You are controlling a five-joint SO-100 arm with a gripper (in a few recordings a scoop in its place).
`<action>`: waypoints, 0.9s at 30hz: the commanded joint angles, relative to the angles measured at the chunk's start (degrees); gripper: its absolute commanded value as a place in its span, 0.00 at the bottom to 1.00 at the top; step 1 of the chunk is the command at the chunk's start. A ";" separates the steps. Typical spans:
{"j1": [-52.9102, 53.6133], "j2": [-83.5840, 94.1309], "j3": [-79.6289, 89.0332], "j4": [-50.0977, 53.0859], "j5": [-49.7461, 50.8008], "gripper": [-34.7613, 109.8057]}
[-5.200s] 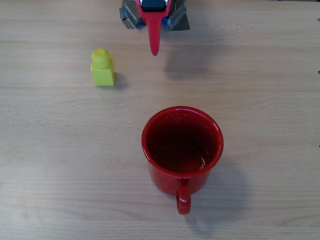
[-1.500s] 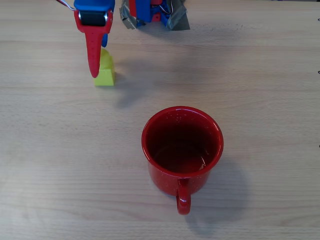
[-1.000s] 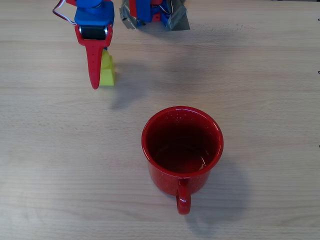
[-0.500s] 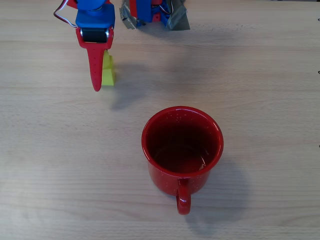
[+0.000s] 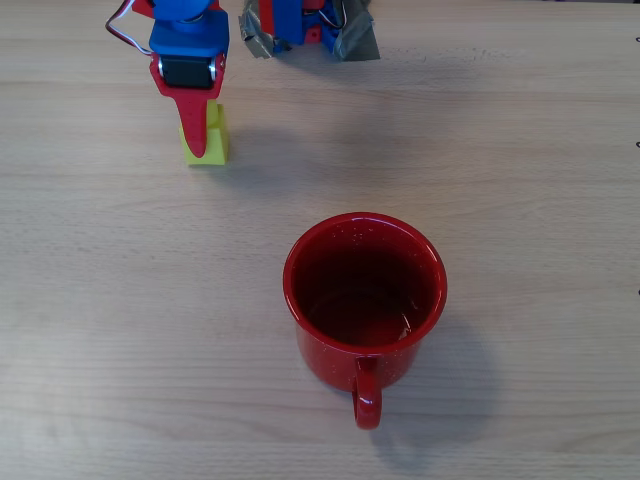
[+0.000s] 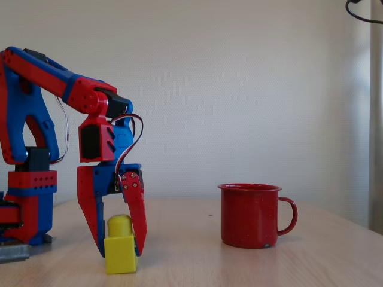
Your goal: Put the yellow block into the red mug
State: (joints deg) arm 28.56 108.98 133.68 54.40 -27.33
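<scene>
Check the grasp before you lift. In the fixed view the gripper (image 6: 119,248) stands nearly vertical over the yellow block (image 6: 121,253), one red finger on each side of it, tips low near the wooden table (image 6: 251,263). The fingers straddle the block at roughly its own width; you cannot tell from either view whether the pads actually press its faces or merely flank them.

In the overhead view the block (image 5: 208,145) sits at about 11 o'clock from the red mug (image 5: 364,300), well apart from it, with the upper red finger (image 5: 193,118) lying across its top. The mug stands upright, its mouth open and its handle pointing to 6 o'clock in that view. The arm base (image 5: 305,25) is at 12 o'clock.

Hazards from this position:

1. Slip on lift. The block is small, smooth plastic with a round stud; if the fingers bear on the stud or an edge instead of the flat sides, expect it to twist out.
2. Table drag. The tips are close to the surface; closing further while low may scrape or tip the block.
3. Rim strike. The mug wall is tall; carry the block too low and you will knock the mug.
4. Early release. Opening short of the rim drops the block outside.
</scene>
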 commanded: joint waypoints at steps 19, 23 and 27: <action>-0.62 9.05 -13.62 18.02 8.35 0.24; -1.93 8.88 -21.18 22.85 11.34 0.24; -4.04 7.56 -30.67 28.65 13.27 0.24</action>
State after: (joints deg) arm 24.79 114.08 110.57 80.60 -14.94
